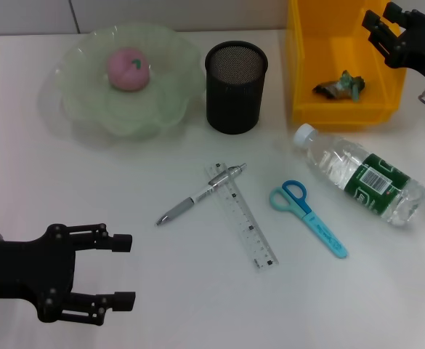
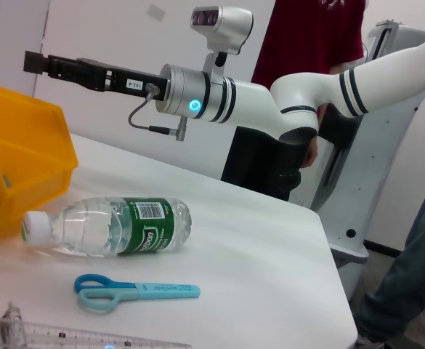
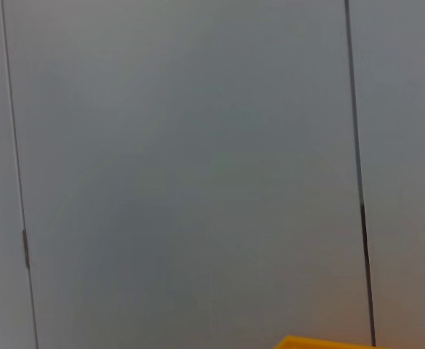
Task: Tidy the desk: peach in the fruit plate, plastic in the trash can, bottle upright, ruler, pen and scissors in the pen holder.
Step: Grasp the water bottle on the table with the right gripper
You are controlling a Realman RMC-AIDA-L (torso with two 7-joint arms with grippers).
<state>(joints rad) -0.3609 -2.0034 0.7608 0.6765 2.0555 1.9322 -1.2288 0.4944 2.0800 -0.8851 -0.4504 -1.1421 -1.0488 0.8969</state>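
Observation:
A pink peach lies in the pale green fruit plate at the back left. The black mesh pen holder stands empty beside it. Crumpled plastic sits inside the yellow trash bin. The clear bottle lies on its side, cap toward the bin. The pen crosses the top of the clear ruler, and the blue scissors lie between ruler and bottle. My left gripper hovers open at the near left. My right gripper is nearly closed and empty above the bin's far right.
The yellow bin stands at the back right of the white desk. The desk's right edge drops off beyond the bottle, and a person stands behind it. The right wrist view shows only a grey wall and a bin corner.

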